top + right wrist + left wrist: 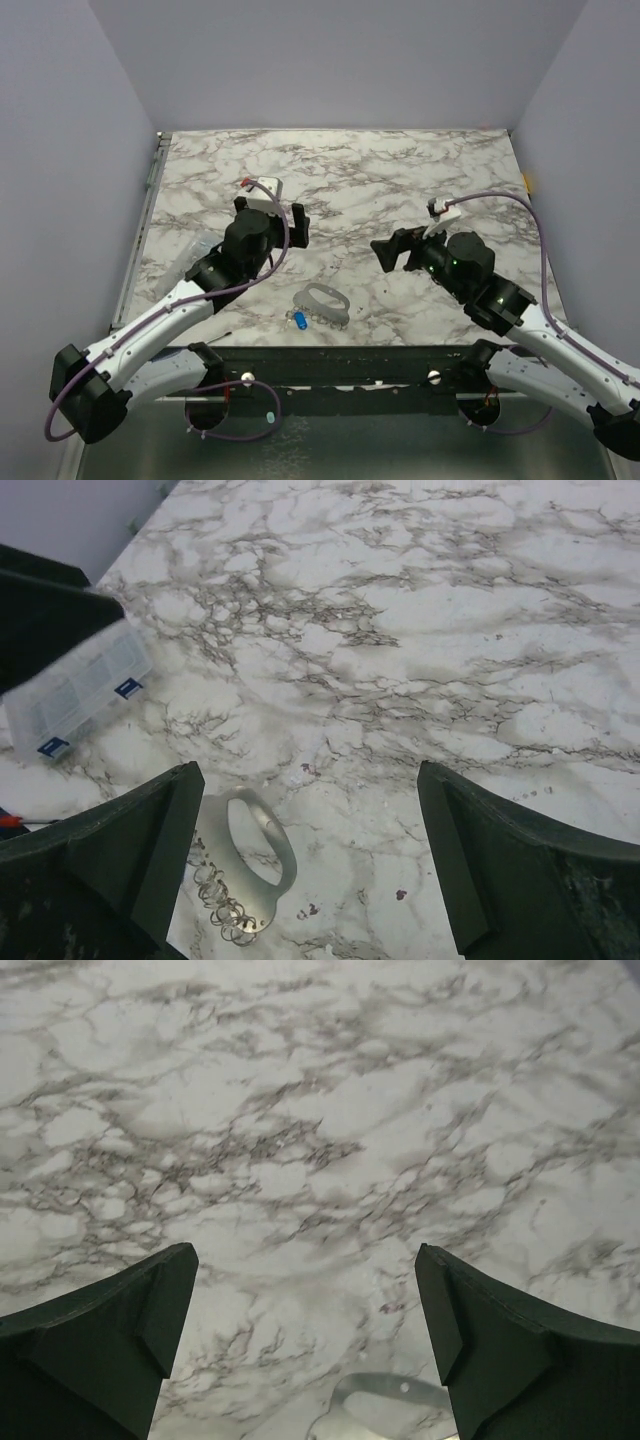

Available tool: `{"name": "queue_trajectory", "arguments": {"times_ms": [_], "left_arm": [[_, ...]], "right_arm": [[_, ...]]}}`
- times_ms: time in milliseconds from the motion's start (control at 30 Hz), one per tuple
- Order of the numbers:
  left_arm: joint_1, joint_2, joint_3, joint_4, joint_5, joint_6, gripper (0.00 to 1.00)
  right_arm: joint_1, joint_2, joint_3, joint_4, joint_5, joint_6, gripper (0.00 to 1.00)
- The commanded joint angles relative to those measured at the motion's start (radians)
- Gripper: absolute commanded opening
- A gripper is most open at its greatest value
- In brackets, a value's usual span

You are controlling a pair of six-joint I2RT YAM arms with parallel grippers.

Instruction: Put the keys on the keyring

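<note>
The keyring (321, 297), a flat pale grey metal loop, lies near the table's front edge between the two arms. The blue-headed key (299, 319) rests just left of and below it. Several tiny silver wire loops (331, 316) lie in a row along its near side. The right wrist view shows the keyring (263, 852) beside my left finger, with small silver wire loops (221, 907) at its end. My right gripper (385, 254) hovers open, right of the ring. My left gripper (298, 226) is open above and behind it; only the keyring's edge (386, 1390) shows there.
A clear plastic box (75, 685) with blue labels sits at the left side of the table (400, 180), also seen as the clear box (196, 250) beside the left arm. Grey walls enclose the table on three sides.
</note>
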Motion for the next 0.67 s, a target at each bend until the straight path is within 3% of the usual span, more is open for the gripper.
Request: {"name": "queue_trajectory", "arguments": {"times_ms": [0, 333, 633], "left_arm": [[0.037, 0.056, 0.011, -0.136, 0.043, 0.102, 0.99], [0.046, 0.045, -0.021, -0.147, -0.055, 0.135, 0.99], [0.045, 0.012, -0.046, -0.153, -0.059, 0.147, 0.99]], "right_arm": [[0.002, -0.052, -0.027, -0.037, 0.064, 0.017, 1.0], [0.002, -0.045, -0.022, -0.024, 0.053, 0.058, 1.0], [0.002, -0.066, -0.104, 0.092, 0.026, 0.129, 1.0]]}}
